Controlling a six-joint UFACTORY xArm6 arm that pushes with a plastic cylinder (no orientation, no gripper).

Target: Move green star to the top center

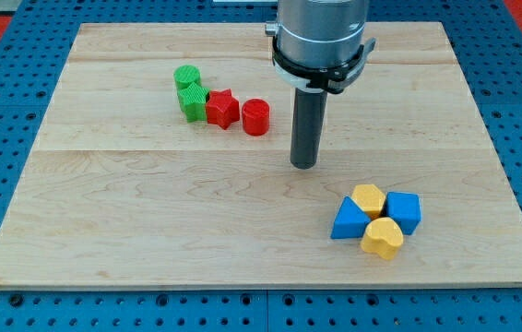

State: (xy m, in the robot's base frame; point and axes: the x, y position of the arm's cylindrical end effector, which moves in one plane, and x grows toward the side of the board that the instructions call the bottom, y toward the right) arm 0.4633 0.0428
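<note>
The approach is judged underway: my tip (304, 165) stands apart, right of the green star (192, 100); no fingers are fitted. A push toward the table's (104, 212) top center is needed.

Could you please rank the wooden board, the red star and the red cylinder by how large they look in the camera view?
1. wooden board, by far the largest.
2. red star and red cylinder: these look about alike, so I would not rank one above the other.
</note>
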